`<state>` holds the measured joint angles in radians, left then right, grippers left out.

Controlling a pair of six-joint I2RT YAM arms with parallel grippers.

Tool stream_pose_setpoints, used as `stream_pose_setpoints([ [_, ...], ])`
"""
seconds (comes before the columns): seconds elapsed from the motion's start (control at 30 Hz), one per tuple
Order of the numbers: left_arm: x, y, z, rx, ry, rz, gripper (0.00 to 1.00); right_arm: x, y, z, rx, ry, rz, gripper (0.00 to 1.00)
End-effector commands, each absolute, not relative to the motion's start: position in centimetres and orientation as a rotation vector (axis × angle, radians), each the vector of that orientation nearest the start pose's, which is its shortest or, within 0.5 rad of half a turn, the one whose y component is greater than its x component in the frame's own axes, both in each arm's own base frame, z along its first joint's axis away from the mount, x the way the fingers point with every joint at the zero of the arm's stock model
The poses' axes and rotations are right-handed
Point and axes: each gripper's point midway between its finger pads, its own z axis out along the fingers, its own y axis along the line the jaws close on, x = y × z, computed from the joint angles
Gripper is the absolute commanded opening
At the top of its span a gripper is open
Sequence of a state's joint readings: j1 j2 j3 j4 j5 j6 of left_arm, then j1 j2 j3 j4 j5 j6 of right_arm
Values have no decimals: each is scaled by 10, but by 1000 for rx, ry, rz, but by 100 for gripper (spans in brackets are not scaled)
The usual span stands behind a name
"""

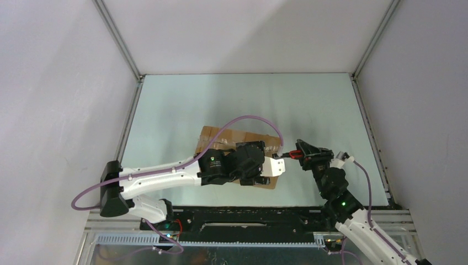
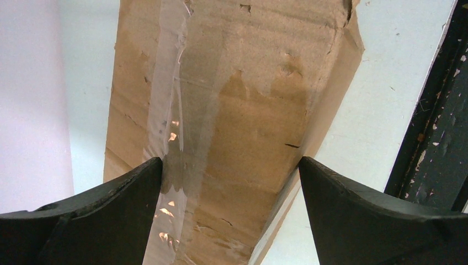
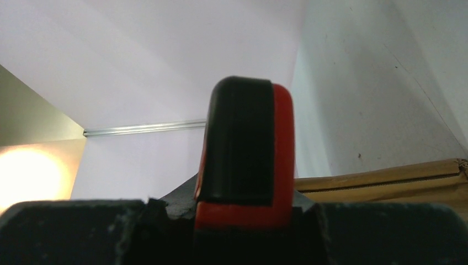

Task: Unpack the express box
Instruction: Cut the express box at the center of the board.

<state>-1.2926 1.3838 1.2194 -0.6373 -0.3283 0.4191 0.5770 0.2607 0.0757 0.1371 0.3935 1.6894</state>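
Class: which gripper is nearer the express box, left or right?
Left. The left gripper hangs open directly over the express box; the right gripper, gripping the utility knife, sits off its right end.

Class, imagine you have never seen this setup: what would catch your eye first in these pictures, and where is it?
A brown cardboard box sealed with shiny tape lies in the middle of the table, the left end effector spread wide over it. To its right, the right end effector grips a red-and-black knife close to the box.
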Motion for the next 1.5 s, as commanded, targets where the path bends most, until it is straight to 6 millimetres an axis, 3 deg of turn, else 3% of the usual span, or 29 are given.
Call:
stream_pose_setpoints([
  [0.0,169,-328,201,1637,1656,-62,93,243,121,222,1193,1235,1453,0],
  [0.37,169,-331,202,1640,1653,-69,93,241,123,222,1225,1204,1534,0],
  [0.83,173,-340,203,1638,1626,-61,92,237,144,221,1178,1289,1543,0],
  [1.17,168,-337,203,1696,1609,-63,90,230,160,238,953,1351,1566,0],
  [1.33,151,-341,212,1745,1592,-186,90,239,137,222,1016,1274,1501,0],
  [1.47,150,-354,222,1679,1663,-237,87,246,120,233,1060,1177,1445,0],
])
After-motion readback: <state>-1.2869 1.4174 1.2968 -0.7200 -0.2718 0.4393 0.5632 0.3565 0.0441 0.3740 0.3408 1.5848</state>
